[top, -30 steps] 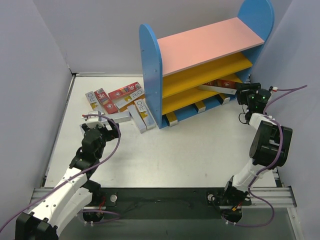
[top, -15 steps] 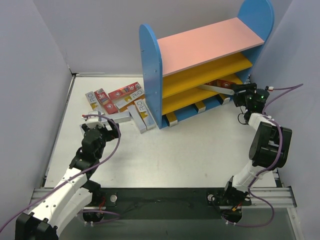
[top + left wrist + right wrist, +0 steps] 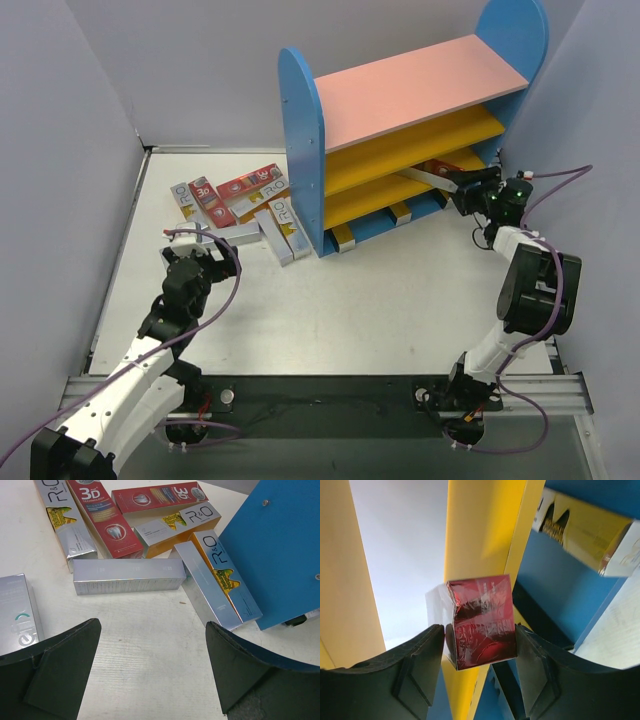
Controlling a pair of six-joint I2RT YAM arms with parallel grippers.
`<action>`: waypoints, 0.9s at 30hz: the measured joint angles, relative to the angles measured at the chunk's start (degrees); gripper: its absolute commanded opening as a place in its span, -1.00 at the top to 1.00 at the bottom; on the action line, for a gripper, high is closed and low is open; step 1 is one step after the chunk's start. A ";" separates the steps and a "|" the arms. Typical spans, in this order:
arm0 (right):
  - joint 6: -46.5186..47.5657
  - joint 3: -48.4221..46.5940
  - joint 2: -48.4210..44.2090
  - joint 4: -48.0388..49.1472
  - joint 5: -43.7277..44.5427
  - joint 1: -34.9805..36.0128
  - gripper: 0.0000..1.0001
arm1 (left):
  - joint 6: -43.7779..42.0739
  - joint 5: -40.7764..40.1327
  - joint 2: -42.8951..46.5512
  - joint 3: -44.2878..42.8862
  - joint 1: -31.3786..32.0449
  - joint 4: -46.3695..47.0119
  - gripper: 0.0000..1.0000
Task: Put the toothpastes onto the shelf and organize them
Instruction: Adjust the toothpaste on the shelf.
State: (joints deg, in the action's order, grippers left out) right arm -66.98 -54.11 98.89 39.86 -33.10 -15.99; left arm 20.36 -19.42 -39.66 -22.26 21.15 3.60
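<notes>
R hand [image 3: 479,636] grips shiny red toothpaste box [image 3: 482,612], corner creased.

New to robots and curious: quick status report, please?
Right pincer shut on red toothpaste box, at the shelf. Left pincer open over loose boxes. No obstruction seen.

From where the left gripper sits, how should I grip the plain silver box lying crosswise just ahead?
Come straight down with the left gripper, jaws across the narrow width of the silver box, right of mid-length. It lies flat; its near long side is bare table, and the red 3D box crowds the far side further left.
</notes>
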 measured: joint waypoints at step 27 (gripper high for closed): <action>11.06 -9.38 4.63 -9.31 -19.71 -7.41 -0.48 | -0.04 0.61 0.50 0.00 0.00 -0.48 -0.94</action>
State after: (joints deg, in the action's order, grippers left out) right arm -55.92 -63.48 103.53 30.55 -52.82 -23.40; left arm 20.32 -18.81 -39.16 -22.26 21.15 3.11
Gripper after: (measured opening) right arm 0.743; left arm 0.974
